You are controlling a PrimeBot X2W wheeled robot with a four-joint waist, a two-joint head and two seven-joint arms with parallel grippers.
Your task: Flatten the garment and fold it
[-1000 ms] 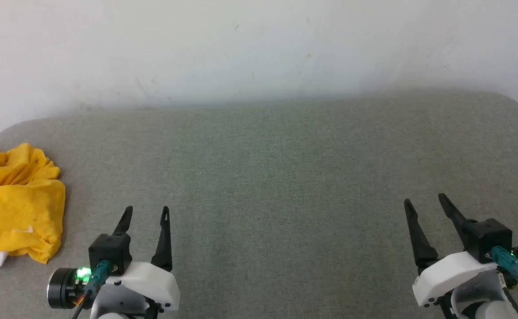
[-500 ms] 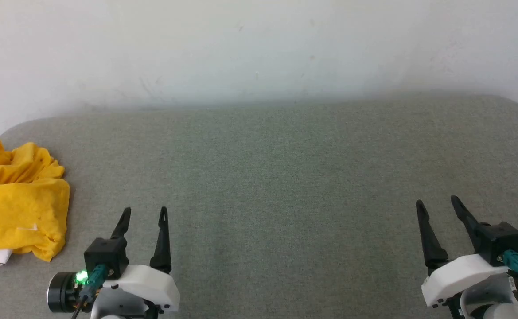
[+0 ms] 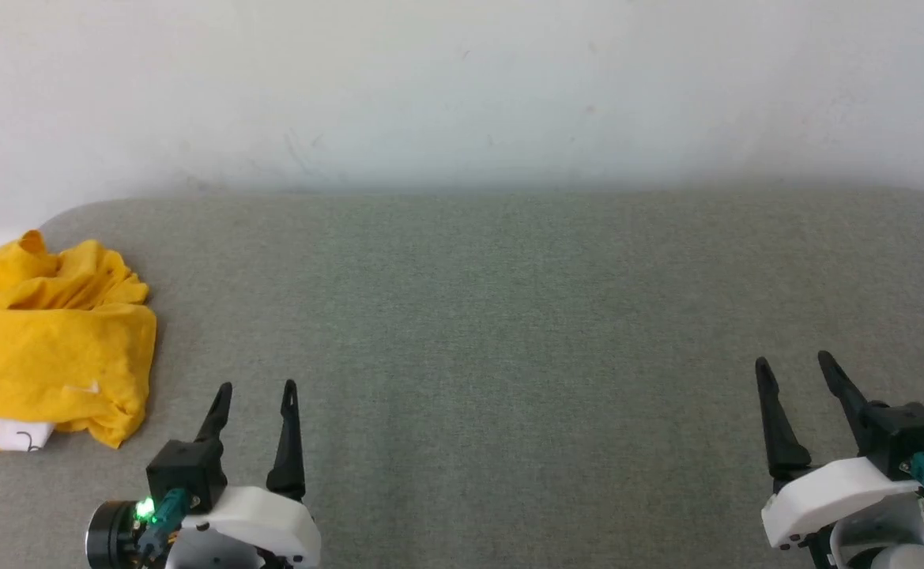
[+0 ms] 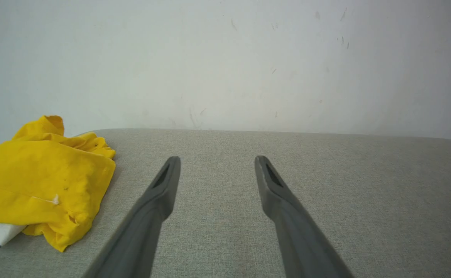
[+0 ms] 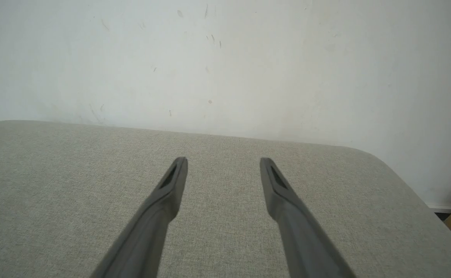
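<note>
Garment [image 3: 54, 340]: crumpled yellow heap at the left end of the bench [image 3: 493, 316], hard against the rounded left edge, with a white printed patch [image 3: 15, 433] at its near side. Not flattened, no fold begun.

Risk at the left edge: likely loss of cloth over the side if nudged or pulled leftward. Little margin there, so advisable to draw rightward only. Further risk of pinching several layers at once in so bunched a heap, and so lifting a lump instead of a single hem. No collar, sleeve or hem told apart from here.

Left gripper [image 3: 257, 386]: just right of the heap and nearer, jaws wide, holding nothing, clear of the cloth. Short reach to the garment's right flank.

Middle of the bench: bare grey fabric from near to far, ample room for spreading. Possible drag of cotton on the woven cover, hence new wrinkles if slid rather than lifted.

Far side: pale wall [image 3: 462, 95] directly behind the bench, limiting forward reach.

Right gripper [image 3: 793, 359]: near the right end, well apart from the garment, jaws wide, empty. Long crossing needed before any two-handed stretch. Rounded right corner close by, with a drop beyond.
</note>
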